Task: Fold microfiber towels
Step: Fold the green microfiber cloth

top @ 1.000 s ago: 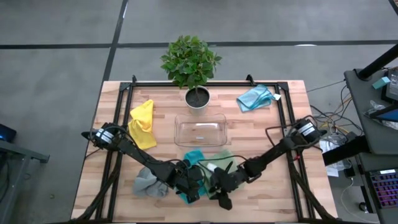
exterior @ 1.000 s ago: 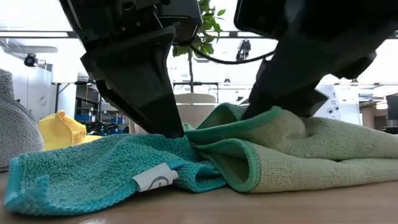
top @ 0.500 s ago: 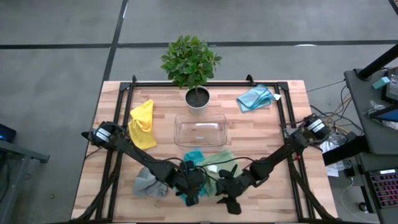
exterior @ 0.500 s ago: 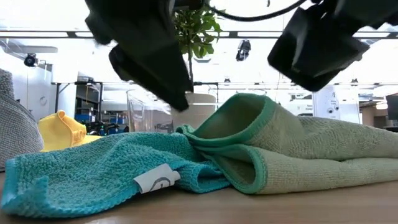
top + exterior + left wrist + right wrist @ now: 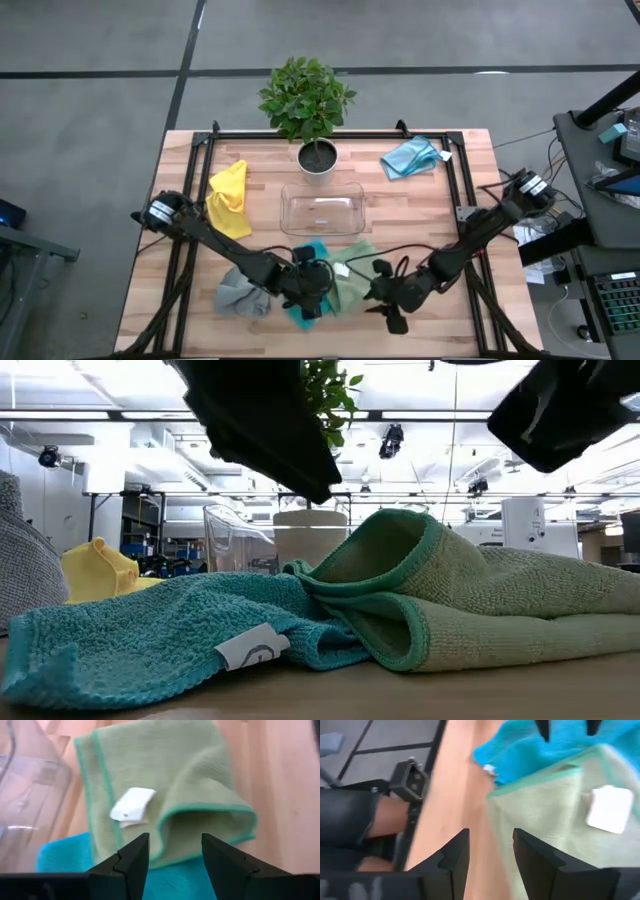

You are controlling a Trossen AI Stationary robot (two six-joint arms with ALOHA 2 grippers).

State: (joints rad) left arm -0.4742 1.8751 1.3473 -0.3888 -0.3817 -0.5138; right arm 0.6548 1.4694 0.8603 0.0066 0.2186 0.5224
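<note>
Right gripper (image 5: 392, 308) has let go of the sage green towel (image 5: 351, 281) and backed off right, jaws parted and empty, leaving it half-folded at the near edge over the teal towel (image 5: 309, 254), so that fold looks done.

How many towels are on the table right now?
5: yellow at left, light blue at far right, grey at near left, teal and green overlapping in the near middle. None look hidden.

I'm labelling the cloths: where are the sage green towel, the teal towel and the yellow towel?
sage green towel (image 5: 165, 775), left wrist view, flat top layer.
teal towel (image 5: 150, 625), low view, front pile.
yellow towel (image 5: 229, 200), high view, its middle.
</note>
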